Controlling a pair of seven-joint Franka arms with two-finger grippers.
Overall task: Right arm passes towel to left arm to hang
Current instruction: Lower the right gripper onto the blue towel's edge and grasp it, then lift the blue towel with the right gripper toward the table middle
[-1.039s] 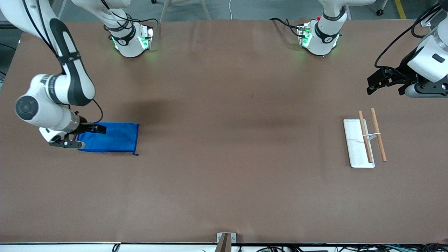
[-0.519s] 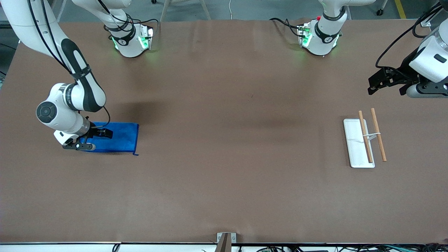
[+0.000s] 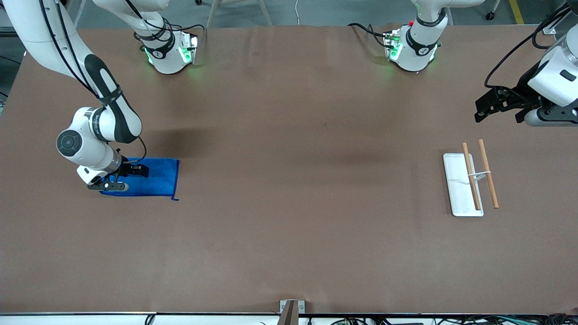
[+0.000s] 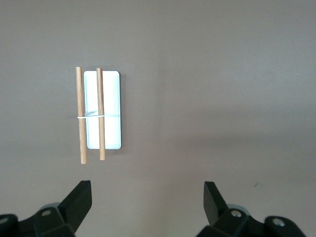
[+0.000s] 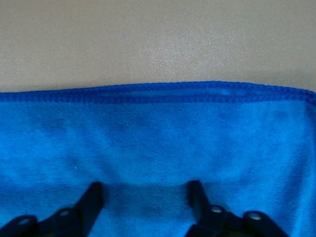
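Since the earlier frame the right tool [image 3: 125, 177] is moving further over the towel [image 3: 151, 182], jaws apart, gripping nothing. The towel is lying flat on the bench [image 3: 289, 234] at the right arm's end. It is looking soft and light; I judge pinching near the hemmed edge best. The left tool [image 4: 147, 203] is waiting open above the rack [image 3: 463, 184].

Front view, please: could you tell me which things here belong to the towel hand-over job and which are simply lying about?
Part of the job:
- blue towel, flat on the table
- right gripper, open, low over the towel
- left gripper, open, waiting over the table near the rack
- white rack with wooden rods, for hanging

Lying about:
- nothing else on the brown table
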